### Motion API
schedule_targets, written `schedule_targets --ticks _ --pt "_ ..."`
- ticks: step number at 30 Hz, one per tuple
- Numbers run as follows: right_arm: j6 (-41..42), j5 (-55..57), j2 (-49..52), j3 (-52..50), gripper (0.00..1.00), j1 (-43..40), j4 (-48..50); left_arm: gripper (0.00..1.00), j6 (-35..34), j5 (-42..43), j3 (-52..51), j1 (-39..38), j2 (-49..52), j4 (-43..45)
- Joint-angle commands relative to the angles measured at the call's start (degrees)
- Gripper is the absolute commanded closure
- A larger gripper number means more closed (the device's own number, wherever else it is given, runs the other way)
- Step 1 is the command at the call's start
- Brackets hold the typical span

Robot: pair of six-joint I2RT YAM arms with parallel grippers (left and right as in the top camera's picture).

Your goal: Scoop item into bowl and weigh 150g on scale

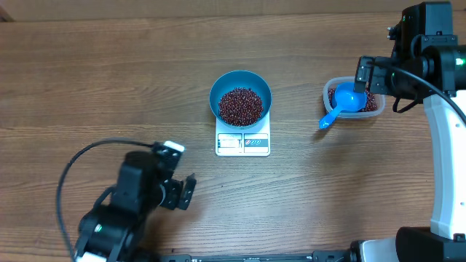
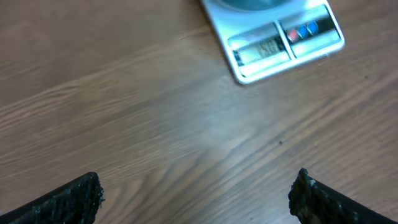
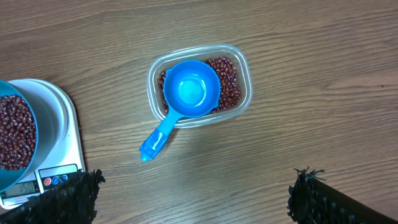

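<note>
sitting on scale (image 1: 242,143): bowl (image 1: 240,97) of beans (image 1: 240,106).

Black arms, white parts
looping black cable (image 1: 69,171) on left arm (image 1: 135,200); white link (image 1: 445,167) on right arm (image 1: 426,51); right gripper (image 3: 193,190) rough black.

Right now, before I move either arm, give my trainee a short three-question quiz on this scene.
1. True or false: the bowl of beans sits on the scale.
2. Where does the cup of the scoop rest? A: in the tub; B: on the scale; C: inside the bowl.
3. Fill in: the left gripper and the right gripper are both ____.
Key: 1 true; 2 A; 3 open.
</note>
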Motion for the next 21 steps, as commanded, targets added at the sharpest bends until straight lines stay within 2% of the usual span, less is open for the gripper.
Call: schedule_targets --ticks 1,8,12,17,21 --pt "-0.9 0.3 -1.0 1.1 0.0 0.1 0.3 0.0 0.7 1.1 -0.4 3.9 -4.7 0.0" --pt "-0.9 0.3 -1.0 1.1 0.0 0.1 0.3 0.01 0.7 4.6 -0.4 12.7 -14.0 0.7" --pt "-0.9 0.3 -1.0 1.1 0.0 0.1 0.3 0.0 0.7 6.2 -0.4 16.2 -19.7 4.1" --pt "-0.9 0.3 -1.0 1.1 0.0 0.1 0.3 0.0 0.7 6.3 -2.8 17.9 -26.7 13.5" --pt "-0.9 0.3 -1.0 1.1 0.0 0.1 0.3 0.01 0.7 6.1 -9.5 18.9 -33.1 25.5"
